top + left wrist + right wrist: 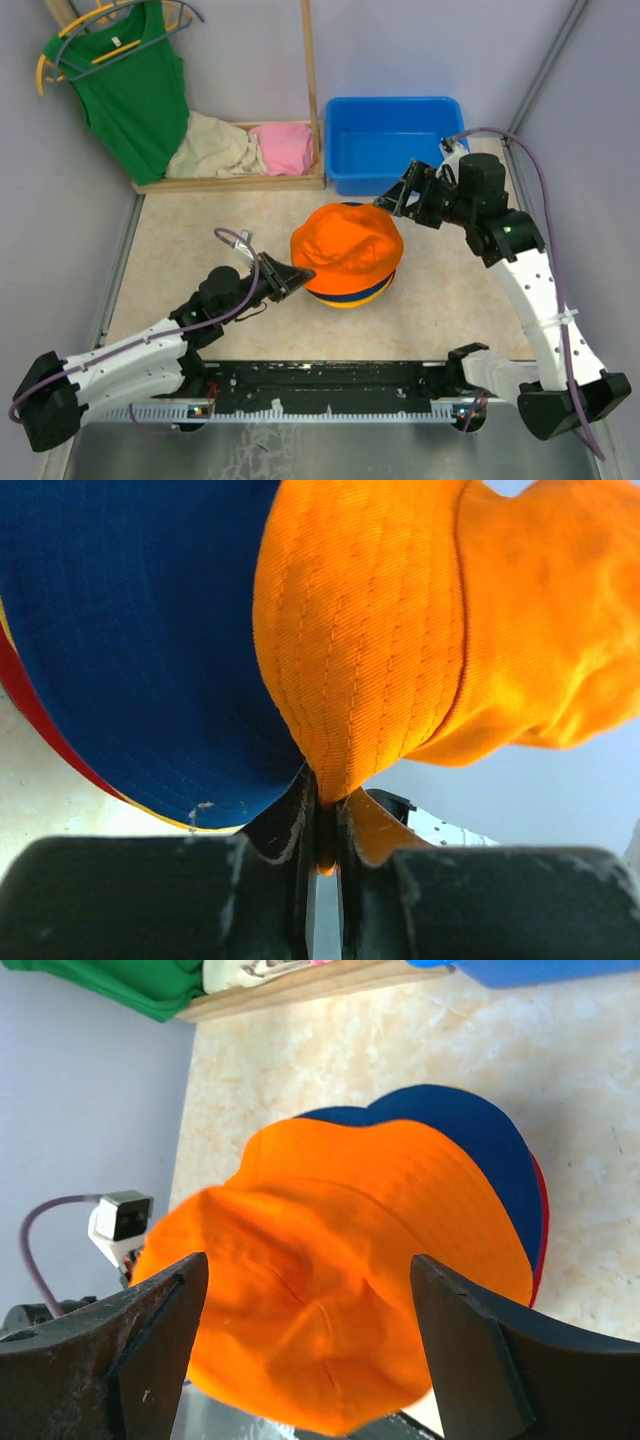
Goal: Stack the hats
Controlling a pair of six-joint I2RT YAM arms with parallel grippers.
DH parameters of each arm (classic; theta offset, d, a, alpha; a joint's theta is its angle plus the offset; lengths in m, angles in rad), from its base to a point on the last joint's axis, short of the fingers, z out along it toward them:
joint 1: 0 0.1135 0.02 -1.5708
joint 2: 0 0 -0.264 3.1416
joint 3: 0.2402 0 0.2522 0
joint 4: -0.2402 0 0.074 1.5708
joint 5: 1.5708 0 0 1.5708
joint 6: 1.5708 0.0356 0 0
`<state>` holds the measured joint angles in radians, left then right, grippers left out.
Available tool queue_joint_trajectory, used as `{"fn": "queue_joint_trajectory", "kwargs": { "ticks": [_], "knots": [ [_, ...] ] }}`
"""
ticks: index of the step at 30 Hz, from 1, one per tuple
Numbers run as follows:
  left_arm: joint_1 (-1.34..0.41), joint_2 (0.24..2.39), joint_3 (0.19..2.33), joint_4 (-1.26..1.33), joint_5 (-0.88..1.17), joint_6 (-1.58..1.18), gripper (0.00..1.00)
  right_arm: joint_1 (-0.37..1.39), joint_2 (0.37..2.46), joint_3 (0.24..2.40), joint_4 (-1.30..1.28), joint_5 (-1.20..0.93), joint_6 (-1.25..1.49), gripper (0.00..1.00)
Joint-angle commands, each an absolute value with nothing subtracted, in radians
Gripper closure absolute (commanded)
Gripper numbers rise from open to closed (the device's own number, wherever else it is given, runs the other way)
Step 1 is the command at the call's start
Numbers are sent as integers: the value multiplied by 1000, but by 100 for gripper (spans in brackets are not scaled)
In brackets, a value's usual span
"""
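The hats lie in a pile at the table's middle. The bright orange hat [348, 245] [330, 1290] is on top, its crown crumpled. Under it show the navy blue hat [140, 630] [480, 1140], a red brim edge [40, 715] [541, 1220] and a yellow-orange brim edge [352, 301]. My left gripper [292, 275] [325, 820] is at the pile's left side, shut on the orange hat's brim. My right gripper [388, 205] [307, 1270] hangs open just above and right of the pile, holding nothing.
A blue bin [395, 140] stands behind the pile at the back right. At the back left a wooden rack [312, 90] holds a green tank top [135, 85] on a hanger and folded beige [210, 150] and pink [285, 148] clothes.
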<state>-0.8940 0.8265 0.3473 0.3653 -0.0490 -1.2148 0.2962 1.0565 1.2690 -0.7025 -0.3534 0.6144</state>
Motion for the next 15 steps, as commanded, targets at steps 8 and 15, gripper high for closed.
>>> {"fn": "queue_joint_trajectory", "kwargs": {
  "ticks": [8, 15],
  "knots": [
    [-886, 873, 347, 429, -53, -1201, 84, 358, 1163, 1350, -662, -448, 579, 19],
    [-872, 869, 329, 420, -49, -1228, 84, 420, 1206, 1430, -763, -440, 502, 23]
  ]
}}
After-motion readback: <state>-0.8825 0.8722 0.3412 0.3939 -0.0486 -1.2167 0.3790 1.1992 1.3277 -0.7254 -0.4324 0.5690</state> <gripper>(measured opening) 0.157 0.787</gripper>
